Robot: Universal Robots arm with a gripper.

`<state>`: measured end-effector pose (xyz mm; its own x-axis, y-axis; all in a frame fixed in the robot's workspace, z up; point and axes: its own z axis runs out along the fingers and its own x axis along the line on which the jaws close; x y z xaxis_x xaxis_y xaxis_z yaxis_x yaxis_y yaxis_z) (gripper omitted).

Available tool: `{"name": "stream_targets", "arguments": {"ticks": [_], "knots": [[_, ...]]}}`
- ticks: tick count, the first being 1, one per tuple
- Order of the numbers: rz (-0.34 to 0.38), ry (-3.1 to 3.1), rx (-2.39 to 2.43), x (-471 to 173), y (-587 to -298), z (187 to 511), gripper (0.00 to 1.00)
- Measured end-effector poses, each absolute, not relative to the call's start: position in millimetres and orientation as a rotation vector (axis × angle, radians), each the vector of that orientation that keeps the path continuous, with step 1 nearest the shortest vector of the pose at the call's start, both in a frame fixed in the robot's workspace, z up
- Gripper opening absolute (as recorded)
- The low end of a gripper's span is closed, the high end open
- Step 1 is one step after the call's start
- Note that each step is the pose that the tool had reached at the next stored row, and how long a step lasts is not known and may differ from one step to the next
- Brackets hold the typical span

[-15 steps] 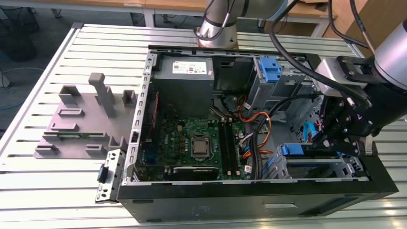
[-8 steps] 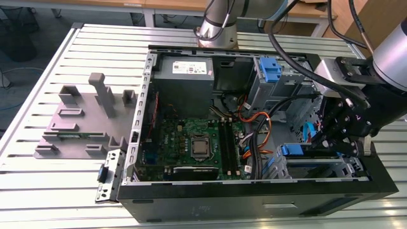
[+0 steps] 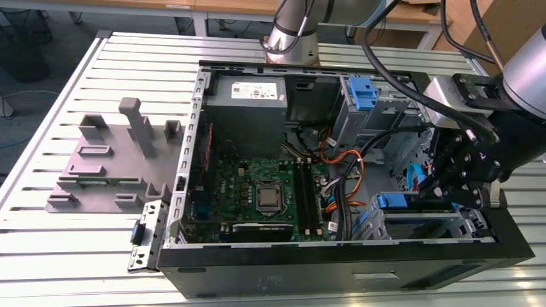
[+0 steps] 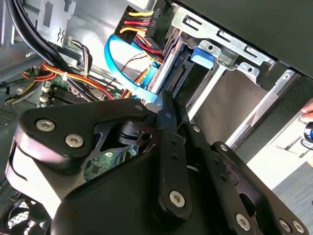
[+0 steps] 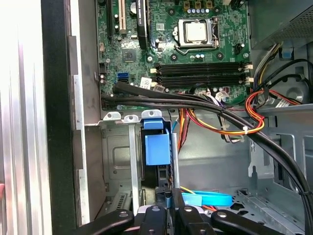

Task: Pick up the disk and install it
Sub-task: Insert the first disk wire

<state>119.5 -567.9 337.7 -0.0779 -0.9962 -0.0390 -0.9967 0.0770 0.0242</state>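
The disk (image 3: 394,201) sits on edge in the drive bay at the near corner of the open computer case, on the exterior view's right. Its blue caddy tab (image 5: 157,149) faces the case interior, and its silver-grey side (image 4: 169,61) shows beside the bay's metal rails. My gripper (image 3: 442,192) hangs inside the case just behind the disk's end. Its black fingers (image 4: 172,128) are drawn together with nothing visible between them. In both wrist views the tips point at the disk's end and stand close to it. I cannot tell whether they touch it.
A light blue ribbon cable (image 4: 146,95) and orange-red wire bundles (image 5: 230,128) run beside the gripper. The motherboard (image 3: 265,192), the grey power-supply box (image 3: 247,93) and an empty blue bracket (image 3: 362,96) lie in the case. A grey fixture (image 3: 111,160) stands on the slatted table.
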Motion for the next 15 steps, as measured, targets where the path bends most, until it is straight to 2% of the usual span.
{"name": "stream_targets", "arguments": {"ticks": [15], "knots": [[0.087,2.288,-2.118,120.3,-568.1,337.3,0.16]]}}
